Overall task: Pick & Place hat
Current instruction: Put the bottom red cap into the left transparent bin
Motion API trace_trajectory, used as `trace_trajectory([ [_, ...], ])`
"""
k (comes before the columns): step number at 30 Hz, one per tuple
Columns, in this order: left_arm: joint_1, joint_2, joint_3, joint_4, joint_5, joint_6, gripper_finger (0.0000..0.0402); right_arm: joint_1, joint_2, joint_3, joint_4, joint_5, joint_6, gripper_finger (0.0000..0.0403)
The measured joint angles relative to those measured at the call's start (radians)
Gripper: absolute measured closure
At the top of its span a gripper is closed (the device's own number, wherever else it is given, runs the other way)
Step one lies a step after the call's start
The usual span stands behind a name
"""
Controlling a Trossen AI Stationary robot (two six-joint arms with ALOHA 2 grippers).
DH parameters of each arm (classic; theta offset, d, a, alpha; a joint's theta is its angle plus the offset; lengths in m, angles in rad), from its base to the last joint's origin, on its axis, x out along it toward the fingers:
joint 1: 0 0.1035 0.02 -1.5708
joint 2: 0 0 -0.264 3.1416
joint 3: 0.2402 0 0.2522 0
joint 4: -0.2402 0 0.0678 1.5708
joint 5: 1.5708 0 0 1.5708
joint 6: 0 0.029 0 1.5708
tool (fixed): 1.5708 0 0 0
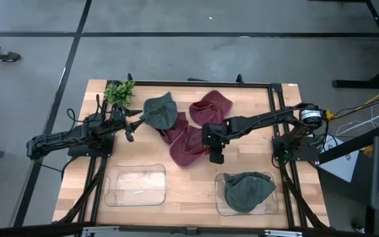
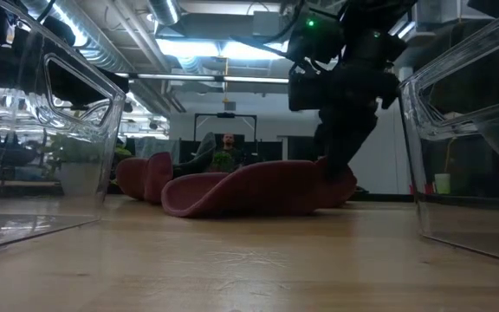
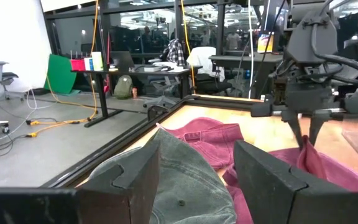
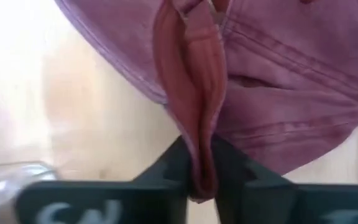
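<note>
As the right gripper [image 4: 201,177] pinched a fold of a maroon hat [image 1: 191,146] near the middle of the wooden table [image 1: 255,118], its two dark fingers stood closed on a ridge of the fabric's edge, the cloth bunched between them. That hat lay just beyond the right-hand clear bin [image 1: 224,205], which already held a grey-green hat [image 1: 249,191]; the left-hand clear bin [image 1: 134,185] sat alongside it with no hat inside. Farther from the bins, a second maroon hat [image 1: 212,105] and another grey-green hat [image 1: 160,112] lay touching the gripped one in a loose heap, with a small green plant [image 1: 119,91] beyond them at the table's corner. The left gripper [image 3: 194,177] hovered over that grey-green hat with its fingers wide apart, holding nothing. The grip looked thin: only a narrow seam was caught, so it could slip free on the lift, and the overlapping neighbour might be dragged along with it. Both wrist views showed the fabric actually clamped; the high view showed the layout of hats and bins but hid the fingertips, while the low view showed the hat still resting on the table.
</note>
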Motion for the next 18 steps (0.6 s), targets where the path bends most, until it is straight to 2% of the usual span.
trace_trajectory([
  [2,0.0,0.0,0.0,0.0,0.0,0.0,0.0203,-0.008,-0.002,0.0,0.008,-0.056,0.016,0.0388],
  [7,0.0,0.0,0.0,0.0,0.0,0.0,0.0203,-0.03,-0.029,0.004,0.018,-0.219,0.09,0.038],
  [12,0.0,0.0,0.0,0.0,0.0,0.0,0.0203,-0.071,-0.068,0.036,0.019,-0.398,0.153,0.0392],
  [15,0.0,0.0,0.0,0.0,0.0,0.0,0.0203,-0.103,-0.085,0.067,0.044,-0.547,0.221,0.0387],
  [18,0.0,0.0,0.0,0.0,0.0,0.0,0.0203,-0.128,-0.099,0.103,0.076,-0.743,0.277,0.0385],
])
